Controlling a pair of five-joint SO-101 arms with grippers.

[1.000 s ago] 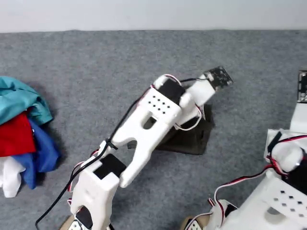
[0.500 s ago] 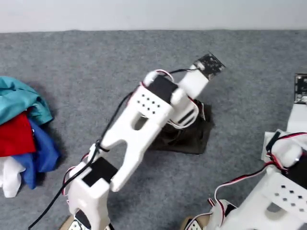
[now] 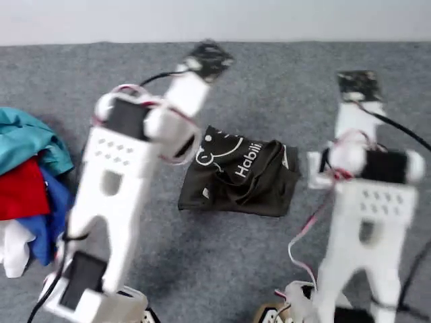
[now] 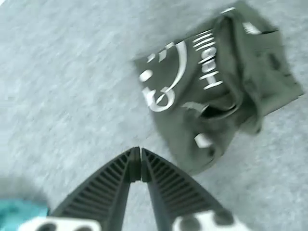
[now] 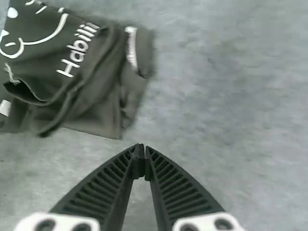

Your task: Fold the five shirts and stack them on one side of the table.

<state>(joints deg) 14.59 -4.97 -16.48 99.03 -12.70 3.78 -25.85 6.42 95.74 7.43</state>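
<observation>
A black shirt (image 3: 239, 171) with white print lies roughly folded in the middle of the grey table. My left arm (image 3: 128, 155) stands to its left and my right arm (image 3: 360, 175) to its right, neither touching it. In the left wrist view my left gripper (image 4: 140, 166) is shut and holds nothing, hanging above bare carpet beside the black shirt (image 4: 216, 91). The right gripper (image 5: 140, 162) is likewise shut on nothing, above carpet just off a corner of the black shirt (image 5: 72, 82). A pile of unfolded shirts (image 3: 27, 182), teal, red, blue and white, sits at the table's left edge.
Grey carpet (image 3: 283, 87) covers the whole table up to a pale wall at the back. A bit of the teal shirt (image 4: 19, 211) shows at the left wrist view's edge. Open carpet lies behind and in front of the black shirt.
The left arm has swung left off the black shirt, which now lies uncovered. The right arm has come in from the right edge and stands upright beside the shirt.
</observation>
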